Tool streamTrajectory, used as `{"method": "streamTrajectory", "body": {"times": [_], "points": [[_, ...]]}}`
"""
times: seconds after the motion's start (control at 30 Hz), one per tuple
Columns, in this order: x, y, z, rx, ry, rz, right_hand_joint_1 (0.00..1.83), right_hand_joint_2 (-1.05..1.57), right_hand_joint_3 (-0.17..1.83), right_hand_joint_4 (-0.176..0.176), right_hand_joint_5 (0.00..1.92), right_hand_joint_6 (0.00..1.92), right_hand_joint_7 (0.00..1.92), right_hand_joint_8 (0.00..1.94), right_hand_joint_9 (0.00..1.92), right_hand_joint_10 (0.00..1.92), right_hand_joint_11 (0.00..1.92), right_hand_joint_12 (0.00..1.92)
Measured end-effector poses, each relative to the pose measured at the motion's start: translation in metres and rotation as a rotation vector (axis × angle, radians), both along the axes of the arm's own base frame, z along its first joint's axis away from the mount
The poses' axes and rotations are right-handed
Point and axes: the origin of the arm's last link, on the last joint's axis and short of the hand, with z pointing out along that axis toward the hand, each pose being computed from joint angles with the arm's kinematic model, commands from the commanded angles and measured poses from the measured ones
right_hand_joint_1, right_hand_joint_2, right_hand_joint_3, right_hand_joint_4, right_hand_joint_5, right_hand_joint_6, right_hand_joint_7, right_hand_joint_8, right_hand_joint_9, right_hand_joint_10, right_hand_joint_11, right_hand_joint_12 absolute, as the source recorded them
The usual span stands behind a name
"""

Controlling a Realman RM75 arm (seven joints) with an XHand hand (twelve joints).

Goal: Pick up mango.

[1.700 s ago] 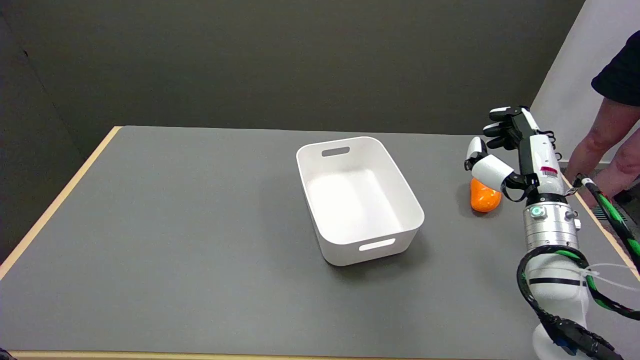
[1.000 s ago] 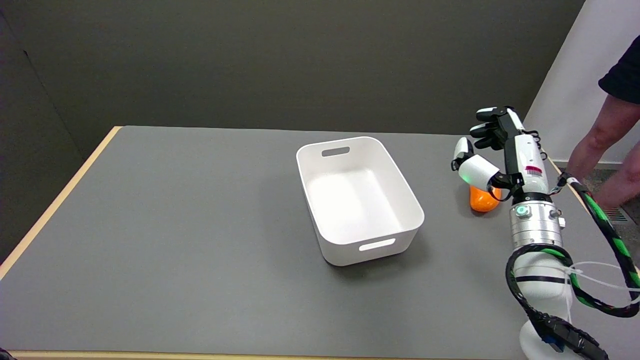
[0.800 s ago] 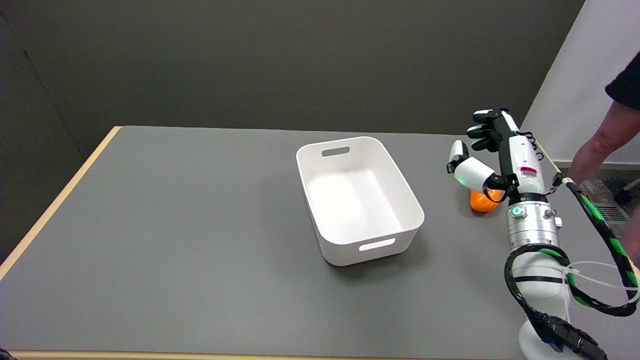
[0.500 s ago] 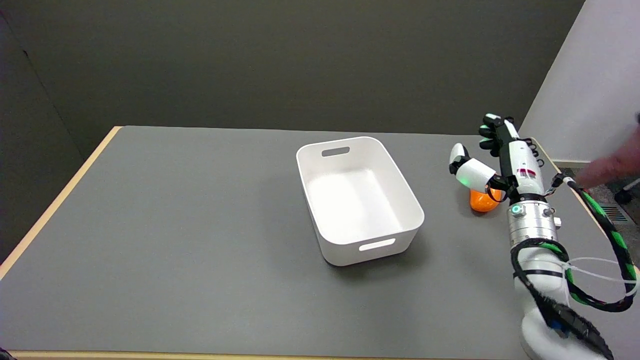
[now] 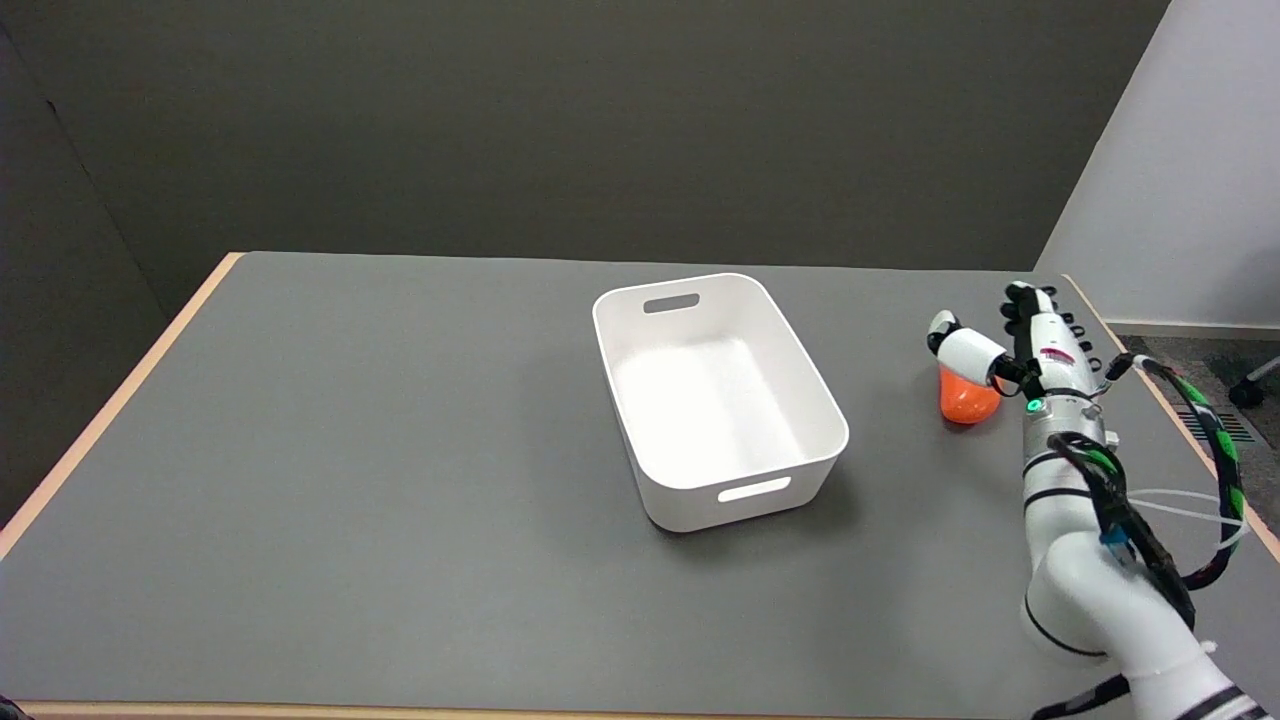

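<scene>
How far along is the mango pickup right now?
Done: the right hand has come near the orange mango. In hand: open fingers are moving down toward it, with no grip visible. Left: close, then lift it off the grey table, where it lies beside the white plastic bin.

a lab or test room: a bare grey table [image 5: 400, 450] with a pale wood edge stands before a dark plain wall [image 5: 600, 120], and a white robot arm [image 5: 1090, 560] trails green and black cables [image 5: 1215, 440].

One head view, we look down from above the near side, across the whole tabletop [image 5: 400, 450], toward a dark far wall [image 5: 600, 120]
</scene>
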Motion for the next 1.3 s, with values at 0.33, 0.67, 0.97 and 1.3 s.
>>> {"method": "streamTrajectory", "body": {"times": [0.33,0.67,0.97,1.3], "points": [[-0.008,-0.003,0.022,-0.105,0.007,-0.121,0.49,0.68,0.81,-0.156,0.05,0.33,0.14,0.44,0.10,0.82,0.05,1.34],[-0.018,0.002,0.023,-0.166,-0.010,-0.214,0.46,0.68,0.80,-0.161,0.04,0.33,0.14,0.45,0.10,0.83,0.08,1.37],[-0.029,0.002,0.004,-0.151,-0.025,-0.267,0.42,0.68,0.79,-0.164,0.03,0.32,0.14,0.45,0.11,0.84,0.10,1.38],[-0.032,-0.003,-0.013,-0.124,-0.030,-0.271,0.42,0.68,0.79,-0.167,0.04,0.33,0.15,0.46,0.12,0.86,0.12,1.40]]}}
